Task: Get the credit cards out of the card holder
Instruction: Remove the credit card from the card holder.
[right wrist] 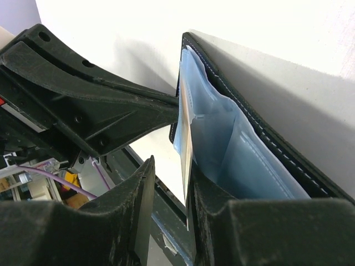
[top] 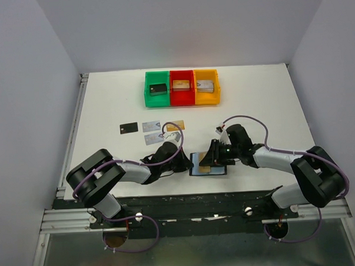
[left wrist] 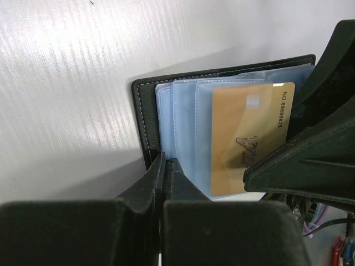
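Four credit cards [top: 151,127] lie out; a fifth, the gold card [left wrist: 249,138], sits in the card holder [left wrist: 145,111]. Three bins [top: 182,101] hold cards. The left gripper [left wrist: 163,162] is clenched, the right gripper [right wrist: 171,177] parted around the gold card.

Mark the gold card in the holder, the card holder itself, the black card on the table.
gold card [left wrist: 244,133], left wrist view, middle of its face.
card holder [left wrist: 145,119], left wrist view, black leather edge.
black card [top: 128,128], top view, its centre.
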You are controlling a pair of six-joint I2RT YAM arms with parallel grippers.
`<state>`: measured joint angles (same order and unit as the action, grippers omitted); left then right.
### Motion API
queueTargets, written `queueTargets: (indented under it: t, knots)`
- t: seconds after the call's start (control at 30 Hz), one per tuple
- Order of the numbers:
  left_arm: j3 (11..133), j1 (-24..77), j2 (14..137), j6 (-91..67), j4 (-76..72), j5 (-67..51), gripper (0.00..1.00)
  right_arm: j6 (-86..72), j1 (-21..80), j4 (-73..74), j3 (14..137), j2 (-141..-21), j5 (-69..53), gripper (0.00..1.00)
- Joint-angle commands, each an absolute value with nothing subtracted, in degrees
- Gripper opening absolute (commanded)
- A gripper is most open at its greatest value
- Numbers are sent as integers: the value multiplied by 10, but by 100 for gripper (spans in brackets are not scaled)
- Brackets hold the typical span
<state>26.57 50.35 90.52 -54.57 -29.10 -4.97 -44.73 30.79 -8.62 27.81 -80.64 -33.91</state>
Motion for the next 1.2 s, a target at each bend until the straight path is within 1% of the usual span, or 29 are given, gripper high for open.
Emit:
queueTargets:
  t: [0.0,0.77,1.17]
  knots:
    - [236,508,926,-537,-184,-52,0,-433,312,-65,286,-789,-327,36]
    - [225,507,918,-539,-180,-44,0,-417,307,-24,281,-757,-300,31]
    - [218,506,912,-539,-178,-40,0,-406,303,-1,283,-746,-286,25]
